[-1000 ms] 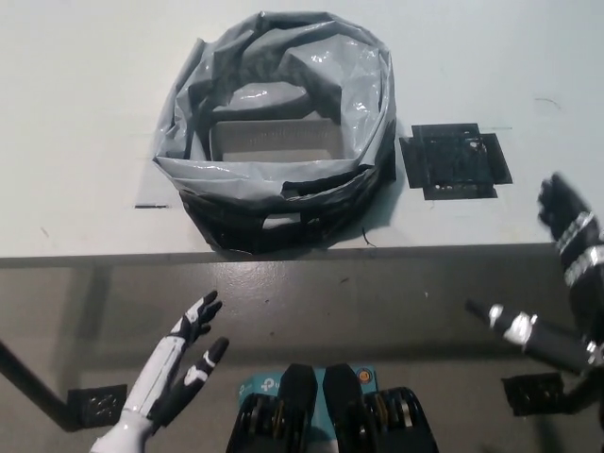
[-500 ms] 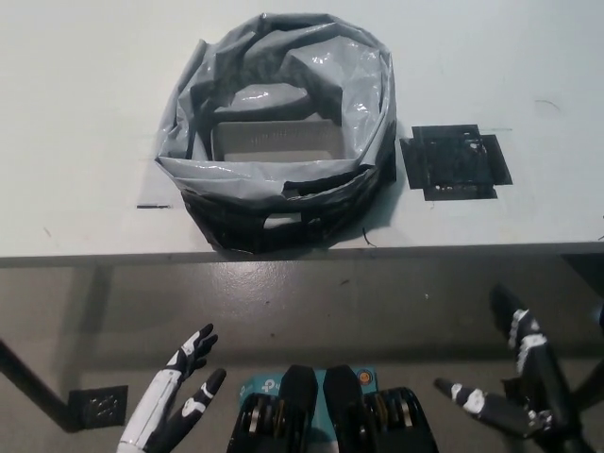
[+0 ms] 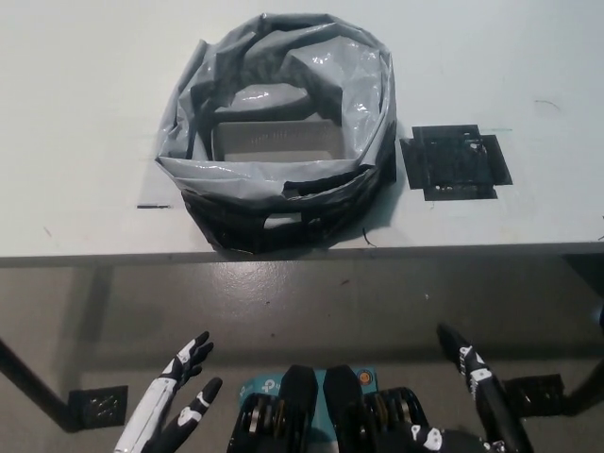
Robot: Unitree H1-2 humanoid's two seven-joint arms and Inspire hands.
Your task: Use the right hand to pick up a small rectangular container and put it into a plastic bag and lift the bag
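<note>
Small rectangular container (image 3: 274, 142), pale, lying flat at bottom of the plastic bag (image 3: 278, 127), long side running left to right. Bag grey and glossy outside, dark along lower front, rim rolled down and mouth gaping wide. Resting on the white bench (image 3: 85, 104), just behind the bench's front edge. Black square pad (image 3: 455, 162) flat on bench just right of bag, not touching it. Short dark mark (image 3: 151, 206) on bench surface at bag's lower left.

Below bench edge, grey floor (image 3: 311, 302). Right hand (image 3: 477, 401), black with white markings, low and well in front of bag, toward its right; released, fingers spread, grasping nothing. Left hand (image 3: 179, 401), white, resting low and in front of bag, toward its left; likewise released, fingers apart, nothing held. Small dark square plate (image 3: 97, 406) on floor just left of left hand.
</note>
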